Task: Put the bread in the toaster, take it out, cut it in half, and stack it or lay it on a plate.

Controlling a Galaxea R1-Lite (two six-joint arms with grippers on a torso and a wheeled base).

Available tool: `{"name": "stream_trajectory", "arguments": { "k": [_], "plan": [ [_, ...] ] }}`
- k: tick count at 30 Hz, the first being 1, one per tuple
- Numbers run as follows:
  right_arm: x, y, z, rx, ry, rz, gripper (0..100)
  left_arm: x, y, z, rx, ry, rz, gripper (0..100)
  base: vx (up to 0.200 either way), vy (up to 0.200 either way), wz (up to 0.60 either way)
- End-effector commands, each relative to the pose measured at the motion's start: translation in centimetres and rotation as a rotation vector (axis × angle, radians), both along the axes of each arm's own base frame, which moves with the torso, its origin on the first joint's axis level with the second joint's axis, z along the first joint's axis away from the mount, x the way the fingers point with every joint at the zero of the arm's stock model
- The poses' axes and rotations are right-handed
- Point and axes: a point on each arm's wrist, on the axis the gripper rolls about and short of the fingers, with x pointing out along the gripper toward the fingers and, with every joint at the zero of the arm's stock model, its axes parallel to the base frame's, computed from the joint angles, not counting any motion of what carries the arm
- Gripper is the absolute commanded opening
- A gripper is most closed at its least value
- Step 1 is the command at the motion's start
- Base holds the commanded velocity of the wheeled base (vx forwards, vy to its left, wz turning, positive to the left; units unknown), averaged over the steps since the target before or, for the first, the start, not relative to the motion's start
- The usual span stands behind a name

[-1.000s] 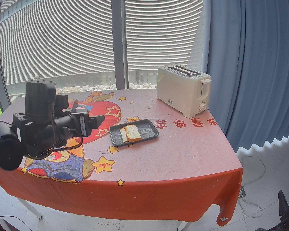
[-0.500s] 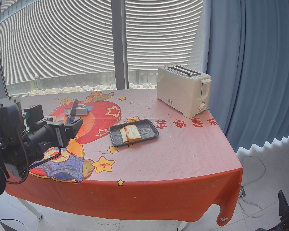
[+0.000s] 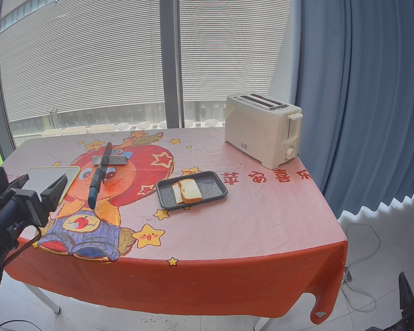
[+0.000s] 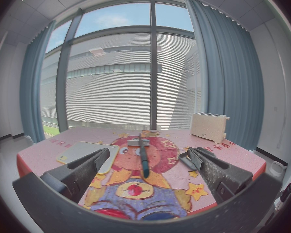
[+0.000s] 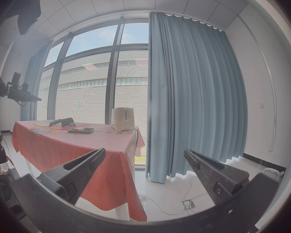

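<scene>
Head view: at the far left, the one left gripper [image 3: 34, 188] hung just off the near-left edge of the table, its two fingers spread apart with nothing between them. The left wrist view showed the same gripper [image 4: 147, 153] splayed wide and level above the red tablecloth [image 3: 244, 226]. Just beyond it lay one pale cutting board [image 3: 48, 178], flat on the cloth near the left edge. To its right lay one knife [image 3: 96, 178], blue handle toward the robot, its dark blade resting across one small grey block [image 3: 115, 160]. Near the middle of the table sat one dark grey rectangular plate [image 3: 214, 185] holding two pieces of bread [image 3: 190, 190], side by side and touching, in the plate's left half; the left piece looked narrower than the right. Further right and back, well apart from the plate, stood one cream toaster [image 3: 257, 129], upright near the far-right corner, with two slots on top and one knob on its end. One blue curtain [image 3: 368, 83] hung past the table's right side. In the right wrist view, the one right gripper [image 5: 144, 153] was low beside the table, over the floor, its fingers wide apart and holding nothing.
</scene>
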Motion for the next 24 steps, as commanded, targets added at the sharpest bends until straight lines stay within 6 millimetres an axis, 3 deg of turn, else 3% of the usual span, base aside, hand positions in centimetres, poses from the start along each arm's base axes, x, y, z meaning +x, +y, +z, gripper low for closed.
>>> {"name": "stream_trajectory", "arguments": {
  "k": [1,10,24],
  "plan": [
    [0.0,0.0,-0.5,-0.001,0.001,0.001,100,-3.1,1.8,-0.2,0.006,-0.071,0.075,100,0.000,0.000,0.00],
    [0.0,0.0,-0.5,-0.001,0.001,-0.001,100,-5.8,2.5,-1.4,0.000,-0.108,0.144,100,0.000,0.000,0.00],
    [0.0,0.0,-0.5,-0.001,0.001,0.001,100,-10.3,3.6,-6.1,-0.014,-0.134,0.208,100,0.000,0.000,0.00]
  ]
}}
